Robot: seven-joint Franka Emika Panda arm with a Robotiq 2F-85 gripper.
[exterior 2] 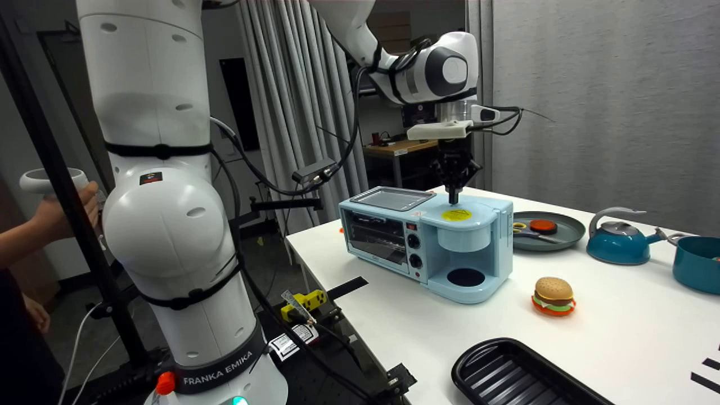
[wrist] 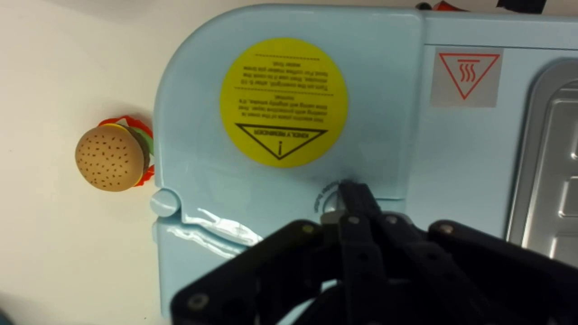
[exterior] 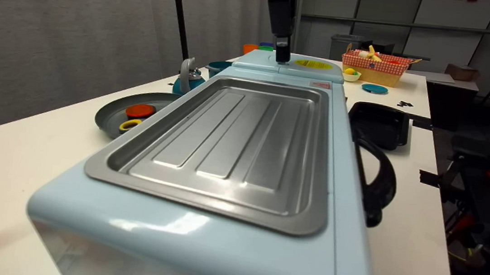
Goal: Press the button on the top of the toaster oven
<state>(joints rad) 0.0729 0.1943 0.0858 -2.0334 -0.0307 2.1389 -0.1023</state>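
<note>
Wrist view: gripper closed, empty, partly hiding button on toaster oven; knobs only in exterior view.

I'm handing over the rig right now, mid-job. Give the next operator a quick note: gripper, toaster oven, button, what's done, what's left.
Gripper: fingers together, pointing down, nothing visible between them.
Toaster oven: on the white table; its top button is partly hidden behind the fingers, near the yellow sticker.
Done: fingers brought to the button.
Unclear: whether they touch it, or whether it is pressed.
Left: probably check contact, push straight down if needed, then lift clear.
</note>
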